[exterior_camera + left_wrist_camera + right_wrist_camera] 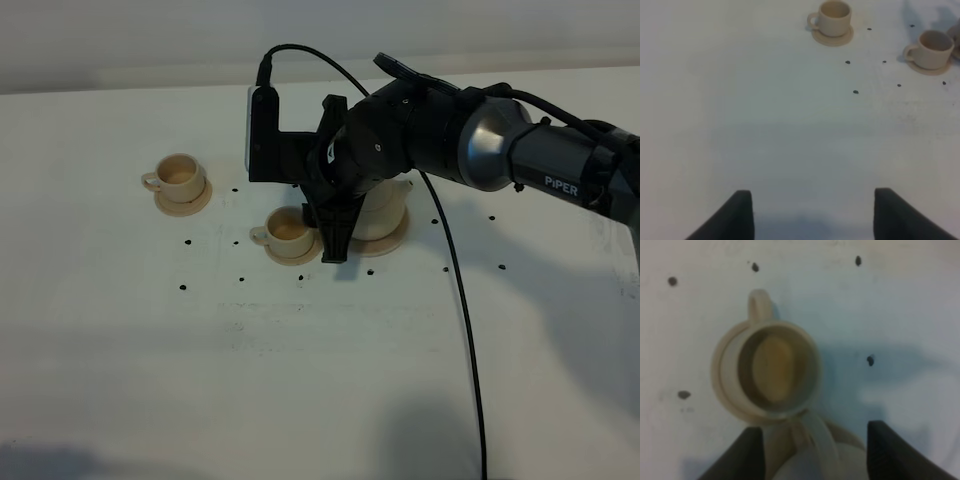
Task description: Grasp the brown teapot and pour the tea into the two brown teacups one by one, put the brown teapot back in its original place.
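Though spread apart, right claw (815, 428) straddles rounded beige ceramic teapot (812, 452), left claw (812, 192) parted over matte table (740, 100).

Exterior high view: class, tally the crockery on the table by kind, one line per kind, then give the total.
Teacups: 2
Small saucers: 2
Teapot: 1
Large saucer: 1
Total: 6

White tabletop (300, 380) with scattered dark dots (183, 287), pale grey wall (150, 40) behind, shadows at near edge
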`<action>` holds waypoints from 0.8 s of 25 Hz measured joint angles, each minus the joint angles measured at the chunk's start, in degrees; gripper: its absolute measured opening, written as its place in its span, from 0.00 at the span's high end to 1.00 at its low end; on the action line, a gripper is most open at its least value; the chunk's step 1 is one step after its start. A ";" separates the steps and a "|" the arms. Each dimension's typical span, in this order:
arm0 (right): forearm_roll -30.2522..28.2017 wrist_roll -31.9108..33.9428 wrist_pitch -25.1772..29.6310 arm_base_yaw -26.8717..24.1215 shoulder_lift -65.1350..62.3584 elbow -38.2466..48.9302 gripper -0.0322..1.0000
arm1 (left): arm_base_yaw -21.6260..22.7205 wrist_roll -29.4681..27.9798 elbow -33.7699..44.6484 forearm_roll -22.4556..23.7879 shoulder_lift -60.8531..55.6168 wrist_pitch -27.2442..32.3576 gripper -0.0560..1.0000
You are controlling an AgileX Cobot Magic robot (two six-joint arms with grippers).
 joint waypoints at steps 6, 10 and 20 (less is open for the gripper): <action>-1.04 -3.81 -1.68 0.00 0.31 0.00 0.55 | 0.00 0.00 0.00 0.00 0.00 0.00 0.48; -2.93 -4.48 -3.06 0.00 1.18 0.00 0.57 | 0.00 0.00 0.00 0.00 0.00 0.00 0.48; -5.83 -4.98 -3.07 0.00 2.91 0.00 0.58 | 0.00 0.00 0.00 0.00 0.00 0.00 0.48</action>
